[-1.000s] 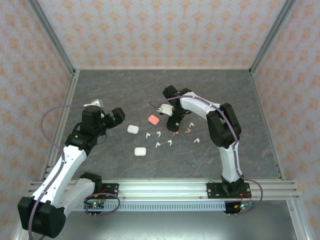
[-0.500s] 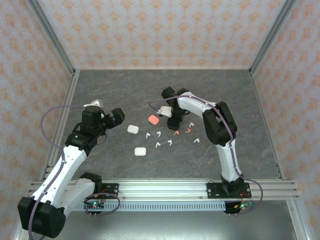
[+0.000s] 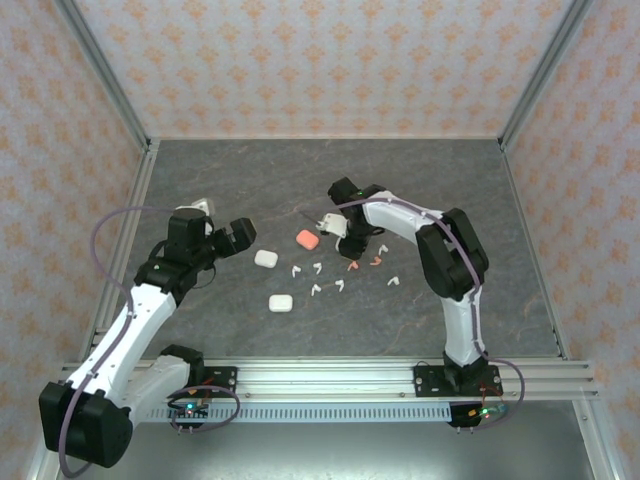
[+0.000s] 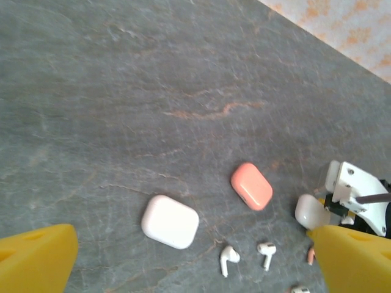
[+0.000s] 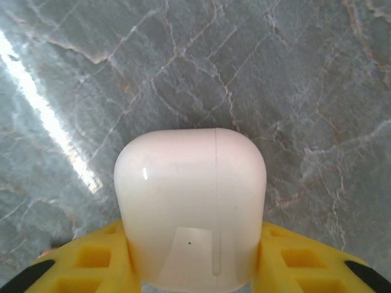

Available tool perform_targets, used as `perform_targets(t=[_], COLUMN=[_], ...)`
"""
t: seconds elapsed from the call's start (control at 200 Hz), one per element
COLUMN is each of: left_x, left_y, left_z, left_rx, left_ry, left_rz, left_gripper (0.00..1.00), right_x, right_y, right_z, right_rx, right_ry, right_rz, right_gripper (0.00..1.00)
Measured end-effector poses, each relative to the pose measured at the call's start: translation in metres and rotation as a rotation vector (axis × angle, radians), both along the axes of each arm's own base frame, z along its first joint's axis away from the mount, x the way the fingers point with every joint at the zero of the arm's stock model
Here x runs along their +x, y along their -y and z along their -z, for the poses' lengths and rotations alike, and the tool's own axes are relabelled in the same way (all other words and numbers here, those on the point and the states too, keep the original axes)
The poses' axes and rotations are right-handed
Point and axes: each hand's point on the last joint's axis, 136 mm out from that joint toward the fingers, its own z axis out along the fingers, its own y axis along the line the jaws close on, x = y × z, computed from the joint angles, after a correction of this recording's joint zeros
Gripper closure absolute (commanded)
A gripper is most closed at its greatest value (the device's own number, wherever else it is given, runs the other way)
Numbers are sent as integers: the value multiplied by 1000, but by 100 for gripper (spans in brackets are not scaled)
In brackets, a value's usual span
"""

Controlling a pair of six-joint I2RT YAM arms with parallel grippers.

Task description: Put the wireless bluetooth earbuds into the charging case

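Right gripper [image 5: 192, 268] clamped on a white charging case [image 5: 190, 201]; left gripper [image 4: 195, 259] spread wide, holding nothing

The yellow fingers [image 5: 79, 259] of the right gripper bear against both sides of the case, whose lid seam faces the wrist camera. The earbuds [image 3: 318, 280] lie loose on the table [image 3: 480, 200], just nearer the arm bases than the right gripper, with the two coral earbuds [image 3: 365, 263] closest to it. A coral case [image 3: 307, 240] sits just left of that gripper, and two more white cases [image 3: 265, 258] lie near the left gripper
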Motion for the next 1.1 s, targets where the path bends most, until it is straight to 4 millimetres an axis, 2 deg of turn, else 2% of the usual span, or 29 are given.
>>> perform_targets(t=[0.115,0.315,0.485,0.741,0.891,1.001,1.101], left_x=[4,5,3,-7,-5,-3,-3], left_y=[22,78,100,142,160,173,187], left_z=[-7,-23,-38,-63,-81,-87,-85], left_rx=[-69,-246,-346,-420,-426,-428,-426], left_ry=[9,36,66,105,127,131,113], left_rz=[104,369,469,617,666,696,721], left_gripper=[3,5,10,21,26,28,34], right_x=[1,-5,-12,-29,-37,-41,-45], right_y=[-3,-12,-22,-30,-35,-37,-41], right_z=[-26,-93,-134,-177,-201,-211,-214], right_rx=[69,273,420,575,656,688,701], right_ry=[76,254,332,369,392,398,396], right_rz=[11,16,16,1,-21,-32,-43], right_gripper=[63,63,62,62,62,62,62])
